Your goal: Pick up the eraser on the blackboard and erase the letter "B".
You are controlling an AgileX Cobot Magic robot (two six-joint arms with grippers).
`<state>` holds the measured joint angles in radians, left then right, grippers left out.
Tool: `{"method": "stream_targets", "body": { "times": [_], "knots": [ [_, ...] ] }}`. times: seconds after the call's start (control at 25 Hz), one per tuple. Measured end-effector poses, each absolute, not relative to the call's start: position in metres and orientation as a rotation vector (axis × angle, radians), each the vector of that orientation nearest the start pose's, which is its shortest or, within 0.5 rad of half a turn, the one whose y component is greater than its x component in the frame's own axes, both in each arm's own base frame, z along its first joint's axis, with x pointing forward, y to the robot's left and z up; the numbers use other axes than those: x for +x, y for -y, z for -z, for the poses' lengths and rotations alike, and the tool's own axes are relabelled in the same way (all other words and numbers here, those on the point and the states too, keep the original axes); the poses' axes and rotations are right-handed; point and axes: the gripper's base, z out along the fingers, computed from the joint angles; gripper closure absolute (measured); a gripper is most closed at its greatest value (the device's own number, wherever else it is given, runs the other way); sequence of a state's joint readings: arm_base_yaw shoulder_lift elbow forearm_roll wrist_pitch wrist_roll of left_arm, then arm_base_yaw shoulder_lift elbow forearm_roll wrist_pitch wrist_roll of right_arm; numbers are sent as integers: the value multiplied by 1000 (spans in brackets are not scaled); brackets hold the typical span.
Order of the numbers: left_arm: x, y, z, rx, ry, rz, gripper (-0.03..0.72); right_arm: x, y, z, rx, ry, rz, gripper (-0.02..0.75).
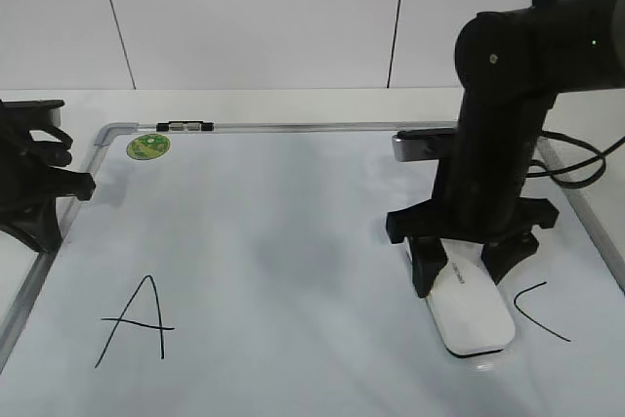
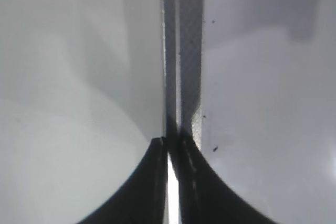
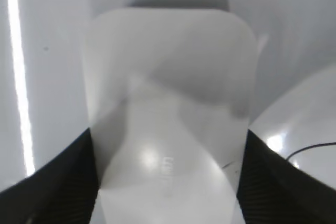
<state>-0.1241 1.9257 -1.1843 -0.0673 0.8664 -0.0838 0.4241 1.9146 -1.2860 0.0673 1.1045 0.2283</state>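
1. Eraser (image 1: 471, 312) is lying flat on the whiteboard (image 1: 293, 241), between "A" (image 1: 137, 324) and "C" (image 1: 540, 312); no "B" visible.
2. Right gripper (image 1: 471, 275) is straddling it, jaws pinching the long sides at the rear end.
3. Left gripper (image 2: 173, 182) is idling at the board's left frame, jaws pressed together.
4. Handling, est.: rigid, light, smooth plastic, poss. slippery; keep grip across the width, felt flat.

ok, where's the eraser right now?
Exterior view: the eraser lies on the whiteboard's right side, between the right claw's fingers, just left of the C.
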Motion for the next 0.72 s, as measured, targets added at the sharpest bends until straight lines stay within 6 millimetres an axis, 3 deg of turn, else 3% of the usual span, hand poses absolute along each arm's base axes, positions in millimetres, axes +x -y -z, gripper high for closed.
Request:
{"method": "stream_targets", "body": {
  "times": [0.16, 0.32, 0.48, 0.72],
  "knots": [
    [348, 48, -148, -3, -3096, 89, 665, 326, -128, -175, -168, -3231, -45, 200],
    [348, 48, -148, -3, -3096, 89, 664, 326, -128, -175, -180, -3231, -42, 200],
    [348, 48, -148, -3, -3096, 89, 664, 322, -140, -175, -250, -3213, -36, 200],
    [348, 48, -148, -3, -3096, 89, 664, 308, -183, -173, -454, -3196, -103, 200]
  ]
}}
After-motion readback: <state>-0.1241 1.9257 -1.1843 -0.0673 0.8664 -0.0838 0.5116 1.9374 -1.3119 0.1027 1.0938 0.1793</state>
